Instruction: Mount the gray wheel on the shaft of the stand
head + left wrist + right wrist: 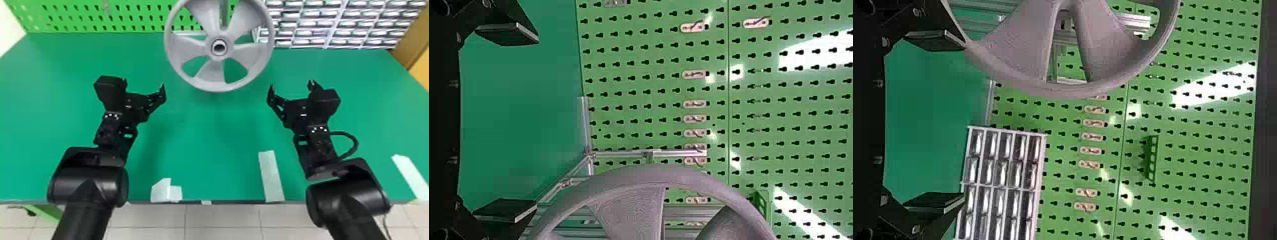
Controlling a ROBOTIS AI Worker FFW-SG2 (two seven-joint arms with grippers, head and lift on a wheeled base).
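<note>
While left pincer [144, 83] and right pincer [291, 84] gape, gray wheel [218, 87] stands ahead, between them; gap separates rim from each.

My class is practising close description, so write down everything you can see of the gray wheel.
The gray wheel is round, with a rim, five broad spokes flaring from a central hub and gaps between. The hub's middle looks dark; I cannot tell whether the shaft sits there. The matte, finely lined surface resembles plastic. The wheel stands roughly upright, facing the robot, beyond and between the left gripper and right gripper, touching neither.
</note>
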